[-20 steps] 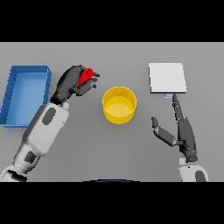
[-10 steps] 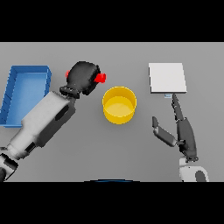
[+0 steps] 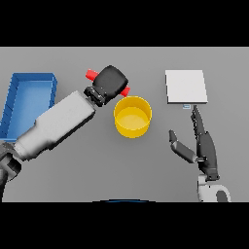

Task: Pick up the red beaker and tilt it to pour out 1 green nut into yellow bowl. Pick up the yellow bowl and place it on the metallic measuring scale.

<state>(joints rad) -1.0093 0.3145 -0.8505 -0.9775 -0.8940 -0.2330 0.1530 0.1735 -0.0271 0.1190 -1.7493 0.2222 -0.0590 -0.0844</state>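
Note:
My left hand [image 3: 112, 81] is shut on the red beaker [image 3: 91, 74]. The beaker lies nearly level in the hand. One red end sticks out at the upper left. The other red end [image 3: 126, 91] shows just above the far left rim of the yellow bowl [image 3: 132, 116]. The bowl stands at the table's middle and looks empty inside. No green nut shows. The metallic measuring scale [image 3: 186, 86], a flat pale square, lies at the back right. My right hand [image 3: 202, 146] is open, fingers straight, right of the bowl and just in front of the scale.
A blue tray [image 3: 28, 99] stands at the left edge, partly behind my left forearm. The grey table [image 3: 146, 170] spreads around the bowl.
My left hand has carried the red beaker to the right, from near the blue tray to the bowl's far left rim, and tipped it over. The right hand has stayed still.

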